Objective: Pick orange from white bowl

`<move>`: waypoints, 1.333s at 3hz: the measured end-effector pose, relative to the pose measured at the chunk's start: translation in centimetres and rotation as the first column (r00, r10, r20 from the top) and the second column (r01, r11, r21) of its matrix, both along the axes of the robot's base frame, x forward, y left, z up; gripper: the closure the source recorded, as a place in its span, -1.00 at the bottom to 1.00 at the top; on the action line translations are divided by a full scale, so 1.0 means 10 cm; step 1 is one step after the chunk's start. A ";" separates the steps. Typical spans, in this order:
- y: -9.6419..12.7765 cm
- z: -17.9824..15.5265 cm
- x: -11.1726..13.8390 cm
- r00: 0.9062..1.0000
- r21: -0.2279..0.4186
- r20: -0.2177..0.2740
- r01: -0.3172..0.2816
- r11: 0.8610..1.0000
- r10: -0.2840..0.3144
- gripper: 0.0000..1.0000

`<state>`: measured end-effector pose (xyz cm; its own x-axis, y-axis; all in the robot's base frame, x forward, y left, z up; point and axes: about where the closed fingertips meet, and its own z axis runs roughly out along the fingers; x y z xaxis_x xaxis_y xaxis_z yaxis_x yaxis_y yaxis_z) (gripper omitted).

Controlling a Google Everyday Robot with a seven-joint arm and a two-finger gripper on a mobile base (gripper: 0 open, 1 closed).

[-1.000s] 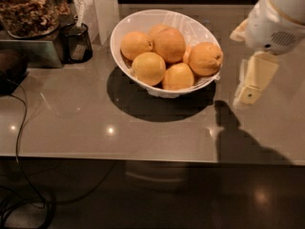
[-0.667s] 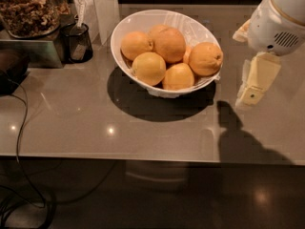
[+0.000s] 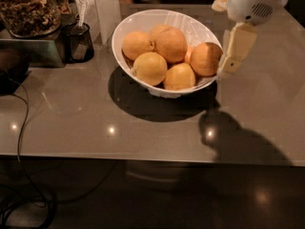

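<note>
The white bowl (image 3: 143,20) stands on the grey table and holds several oranges. A fairly deep-coloured orange (image 3: 205,58) lies against the bowl's right rim. The largest orange (image 3: 170,44) sits in the middle, and two paler yellow-orange fruits (image 3: 150,68) lie at the front. My gripper (image 3: 228,67) hangs from the white arm (image 3: 252,4) at the upper right. Its tip is just outside the bowl's right rim, right beside the deep orange, and it holds nothing that I can see.
A small dark mesh cup (image 3: 78,42) with a spoon stands left of the bowl. A glass jar of nuts (image 3: 28,8) sits on a metal stand at the far left. A black cable (image 3: 21,123) trails over the table's left front edge.
My gripper has moved left and slightly up, from open table right of the bowl to the bowl's right rim. The bowl and fruit have not moved.
</note>
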<state>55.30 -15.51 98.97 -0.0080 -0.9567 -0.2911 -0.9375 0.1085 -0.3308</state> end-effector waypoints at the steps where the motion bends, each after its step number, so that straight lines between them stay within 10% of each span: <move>1: 0.03 0.18 0.05 0.999 0.015 0.041 -0.004 1.000 0.003 -1.00; 4: 0.18 -0.16 0.40 0.998 0.010 -0.031 -0.062 0.998 0.063 -1.00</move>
<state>59.27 -13.68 97.40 0.0425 -0.9529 -0.3004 -0.9524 0.0522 -0.3003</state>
